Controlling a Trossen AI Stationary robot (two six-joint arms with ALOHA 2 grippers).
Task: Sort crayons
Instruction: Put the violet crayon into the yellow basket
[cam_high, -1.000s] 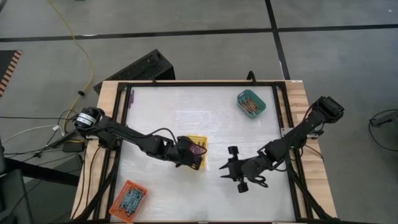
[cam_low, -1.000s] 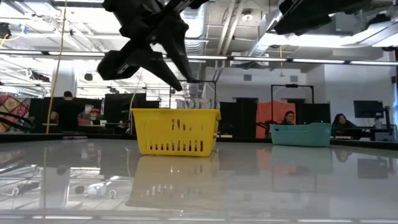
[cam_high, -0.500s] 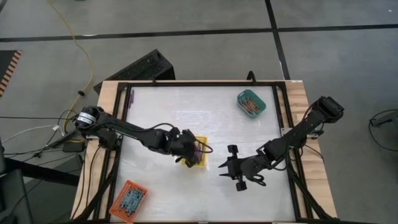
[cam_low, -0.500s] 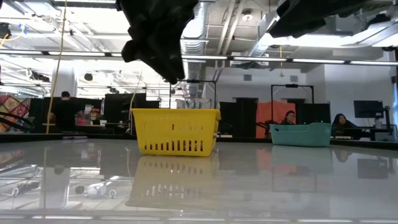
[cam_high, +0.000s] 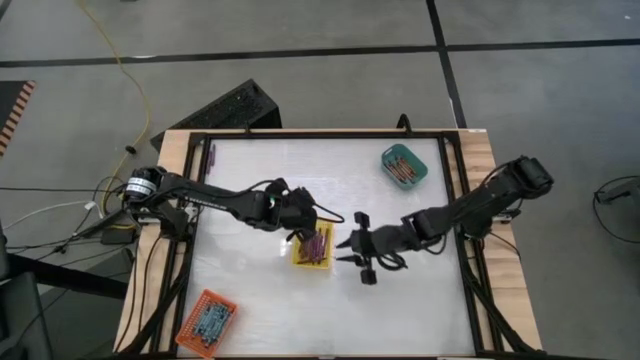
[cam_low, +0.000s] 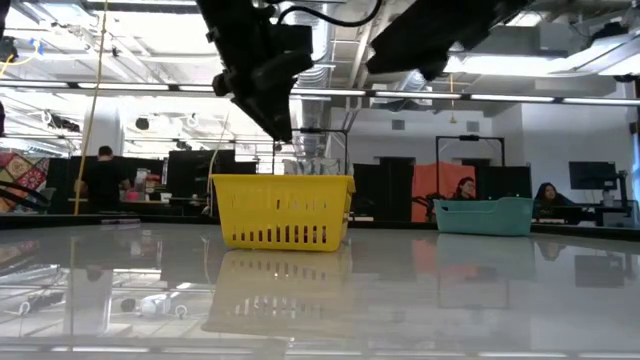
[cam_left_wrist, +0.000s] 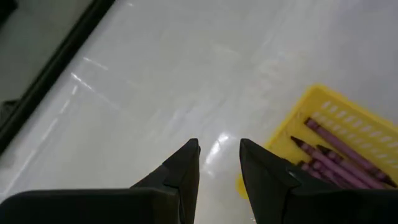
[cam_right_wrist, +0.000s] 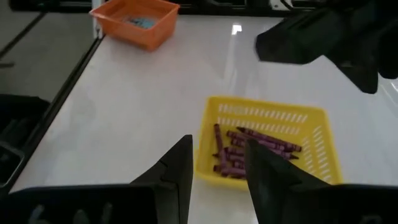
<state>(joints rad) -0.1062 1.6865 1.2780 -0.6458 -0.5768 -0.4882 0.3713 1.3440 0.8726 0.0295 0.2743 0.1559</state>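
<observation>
Purple crayons (cam_right_wrist: 255, 149) fill the yellow tray (cam_high: 312, 245); both arms' fingers parted, holding nothing.

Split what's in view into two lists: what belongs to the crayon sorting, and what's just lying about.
Job:
purple crayons in the yellow plastic tray
reddish crayons in the teal plastic tray
bluish-grey crayons in the orange plastic tray

Lying about:
black box
yellow cable
</observation>
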